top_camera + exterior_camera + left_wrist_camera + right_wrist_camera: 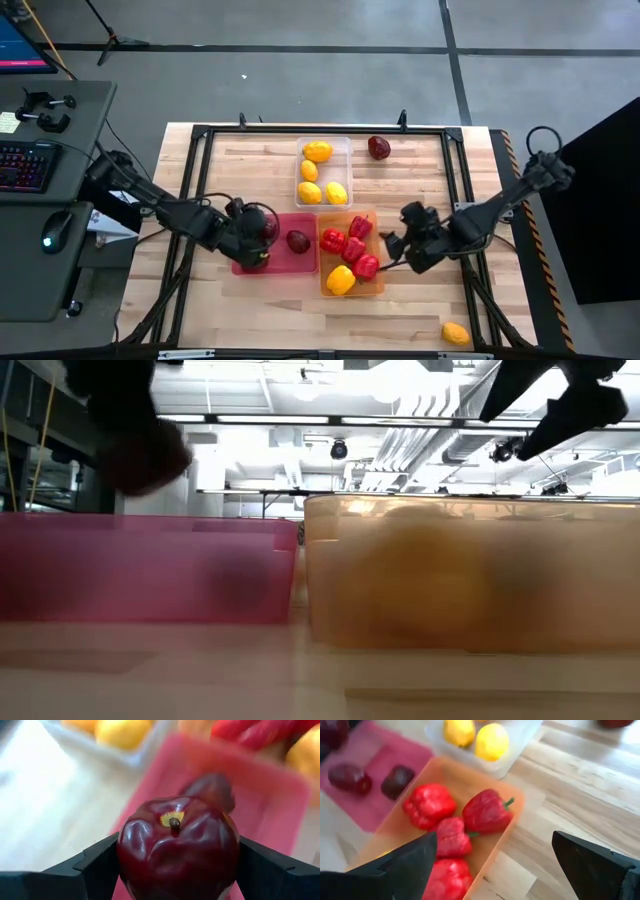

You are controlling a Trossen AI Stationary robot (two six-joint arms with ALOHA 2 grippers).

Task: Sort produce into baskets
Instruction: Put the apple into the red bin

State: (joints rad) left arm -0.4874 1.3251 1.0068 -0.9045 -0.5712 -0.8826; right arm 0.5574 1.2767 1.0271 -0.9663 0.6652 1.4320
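My left gripper (260, 236) is shut on a dark maroon piece (177, 852) over the pink bin (280, 262). In the low view the piece (148, 460) hangs above the pink bin's rim. Another maroon piece (298, 241) lies in that bin. My right gripper (398, 242) is open and empty, just right of the orange bin (372, 288), which holds red peppers (487, 810) and a yellow piece (341, 279). The clear bin (345, 145) holds yellow citrus pieces (318, 152). My left gripper pinches the maroon piece by its two opposite sides (125, 855) between its two fingers (95, 865). The stem end (174, 823) faces the wrist camera. The fingers come from the table's left, slanting down. The piece is lifted clear above the pink bin.
A maroon piece (379, 148) lies on the table right of the clear bin. A yellow citrus piece (455, 333) lies near the front right corner. A black frame (200, 135) borders the wooden table top. The three bins stand close together at the table's middle.
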